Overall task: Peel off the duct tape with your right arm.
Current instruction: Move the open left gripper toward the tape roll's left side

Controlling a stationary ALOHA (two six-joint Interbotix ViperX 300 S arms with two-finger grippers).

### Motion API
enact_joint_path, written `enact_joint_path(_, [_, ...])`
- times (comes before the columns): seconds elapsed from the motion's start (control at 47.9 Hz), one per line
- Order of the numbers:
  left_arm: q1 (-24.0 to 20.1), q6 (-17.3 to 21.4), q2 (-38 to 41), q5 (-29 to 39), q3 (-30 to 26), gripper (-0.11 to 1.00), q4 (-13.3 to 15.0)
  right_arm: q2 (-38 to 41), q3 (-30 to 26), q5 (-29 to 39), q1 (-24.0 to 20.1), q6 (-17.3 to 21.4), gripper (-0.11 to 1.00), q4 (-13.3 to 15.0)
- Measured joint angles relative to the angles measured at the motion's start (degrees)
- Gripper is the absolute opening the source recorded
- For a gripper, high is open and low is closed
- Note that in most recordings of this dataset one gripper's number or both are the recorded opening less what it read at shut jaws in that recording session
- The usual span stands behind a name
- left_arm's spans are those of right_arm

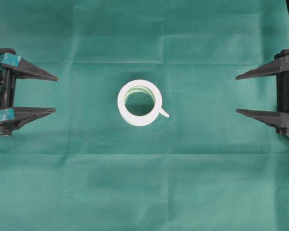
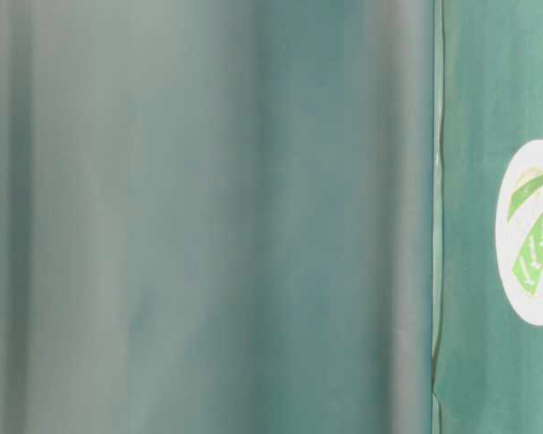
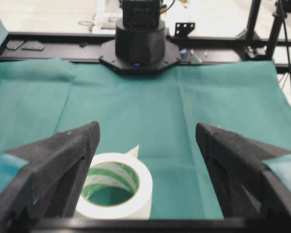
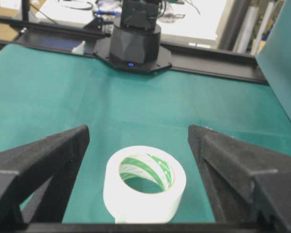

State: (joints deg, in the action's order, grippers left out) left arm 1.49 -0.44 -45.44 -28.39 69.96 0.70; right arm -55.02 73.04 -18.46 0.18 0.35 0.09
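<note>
The left gripper [image 3: 148,141] has its jaws spread wide above the green cloth [image 3: 184,121], the duct tape [image 3: 117,190] lying flat beyond them.

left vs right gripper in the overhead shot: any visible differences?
The left gripper carries teal tape patches near the base of its fingers; the right gripper shows none. The left gripper reaches in from the left edge of the green cloth, the right gripper from the right edge, so their fingertips point toward each other. Shared: both are black, open and empty, well apart from the duct tape lying between them.

Light: even and soft overhead, faint shadows cast.
Glare: bright floor washed out behind the wrist views.
Blur: table-level view smeared; near fingers [image 3: 63,160] rendered soft.
</note>
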Motion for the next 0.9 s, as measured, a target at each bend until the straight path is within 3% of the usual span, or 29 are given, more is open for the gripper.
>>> enact_joint_path(0.606, [0.09, 0.44, 22.94, -3.78, -14.41, 0.94, 0.0, 0.88, 0.09, -1.93, 0.0, 0.0, 0.65, 0.0])
enact_joint_path(0.898, [0.09, 0.53, 28.92, -3.78, -19.86, 0.94, 0.0, 0.88, 0.62, -1.93, 0.0, 0.44, 0.65, 0.0])
